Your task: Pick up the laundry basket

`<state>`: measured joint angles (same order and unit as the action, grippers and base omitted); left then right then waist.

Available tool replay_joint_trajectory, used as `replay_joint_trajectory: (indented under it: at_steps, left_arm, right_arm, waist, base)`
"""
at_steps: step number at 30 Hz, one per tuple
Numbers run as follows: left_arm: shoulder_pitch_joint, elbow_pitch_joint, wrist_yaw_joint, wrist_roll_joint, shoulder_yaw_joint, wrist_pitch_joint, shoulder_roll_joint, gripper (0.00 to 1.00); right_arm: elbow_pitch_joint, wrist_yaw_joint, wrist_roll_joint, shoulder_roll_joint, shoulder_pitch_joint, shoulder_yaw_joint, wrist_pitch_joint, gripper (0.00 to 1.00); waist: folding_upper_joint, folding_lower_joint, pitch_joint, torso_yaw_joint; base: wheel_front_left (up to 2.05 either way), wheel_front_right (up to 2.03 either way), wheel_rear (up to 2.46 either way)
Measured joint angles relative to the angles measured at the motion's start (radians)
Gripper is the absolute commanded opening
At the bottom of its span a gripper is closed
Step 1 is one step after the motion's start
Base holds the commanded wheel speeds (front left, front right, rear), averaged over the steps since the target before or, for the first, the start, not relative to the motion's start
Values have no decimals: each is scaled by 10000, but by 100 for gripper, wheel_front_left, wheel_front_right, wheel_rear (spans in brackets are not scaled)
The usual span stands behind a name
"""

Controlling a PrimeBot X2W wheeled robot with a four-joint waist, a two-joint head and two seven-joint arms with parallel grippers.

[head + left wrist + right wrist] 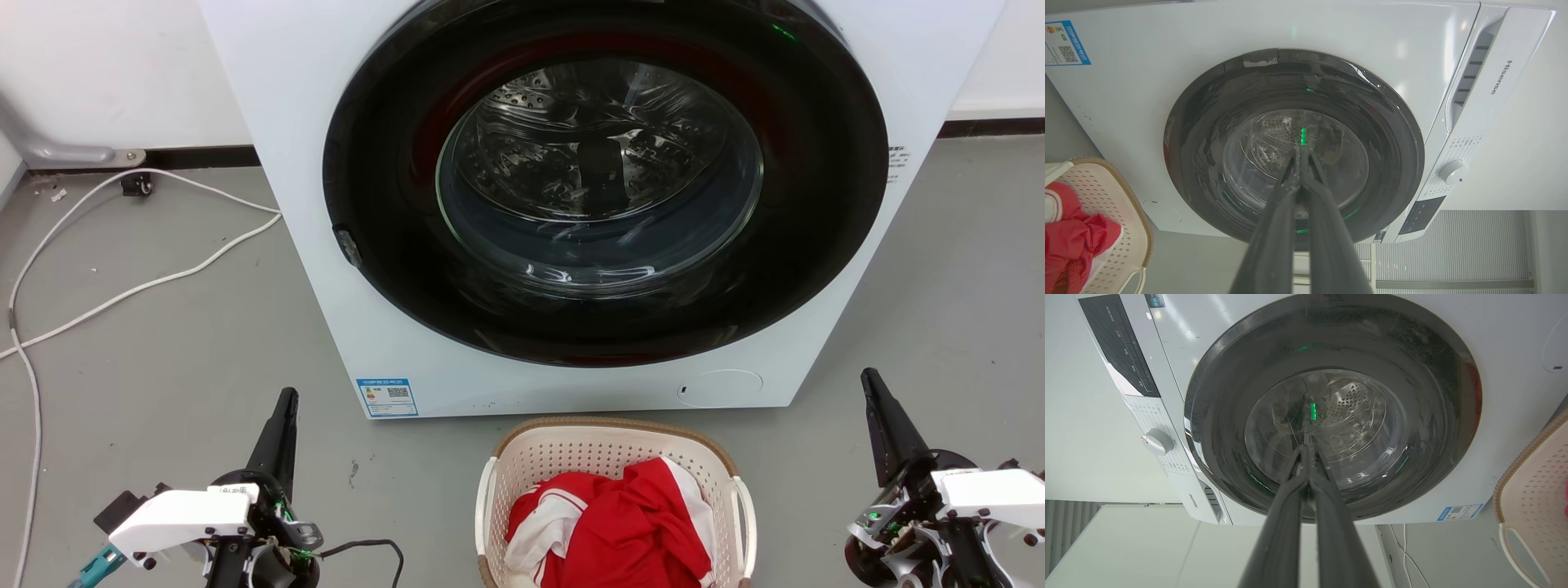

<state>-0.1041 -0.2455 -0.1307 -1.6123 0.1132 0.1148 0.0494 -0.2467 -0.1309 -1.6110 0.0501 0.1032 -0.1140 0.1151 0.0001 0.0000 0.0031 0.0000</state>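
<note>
The left gripper (286, 402) and right gripper (869, 382) hover off the two front corners of the washing machine (277, 122), fingers pressed together on nothing, probably poised to take one of the white handles (746, 523) each. Between them, just before the washing machine's round glass door (600, 188), the laundry basket (608, 426) sits on the floor (163, 343) holding a red and white garment (629, 523), likely set there for loading. The brand name Hisense (1498, 77) runs along the washing machine's top edge; its blue energy label (387, 397) is too small to read.

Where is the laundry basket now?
In the head view, the laundry basket sits at bottom centre, just before the washing machine, between the left end effector and the right end effector.
</note>
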Motion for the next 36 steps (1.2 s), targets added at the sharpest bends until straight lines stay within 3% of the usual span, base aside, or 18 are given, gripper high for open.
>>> replay_joint_trajectory:
  at_steps: [7, 8, 19, 36]
  left_arm:
    - [0, 0, 0, -2, 0, 0, 0, 0]
    - [0, 0, 0, 0, 0, 0, 0, 100]
    - [350, -127, 2, 360, -59, -357, -48, 100]
    - [359, 750, 261, 3540, -46, -1110, -44, 100]
  right_arm:
    - [0, 0, 0, 0, 0, 0, 0, 0]
    - [0, 0, 0, 0, 0, 0, 0, 100]
    - [-261, 2, 447, -25, -346, 79, -359, 100]
    - [763, 2, 4598, -27, -430, 483, -1106, 100]
  waist:
    - [0, 0, 0, 0]
    - [0, 0, 0, 0]
    - [0, 1, 12, 4]
    - [0, 1, 60, 14]
  base:
    - [0, 0, 0]
    - [0, 0, 0]
    - [0, 0, 0]
    - [0, 0, 0]
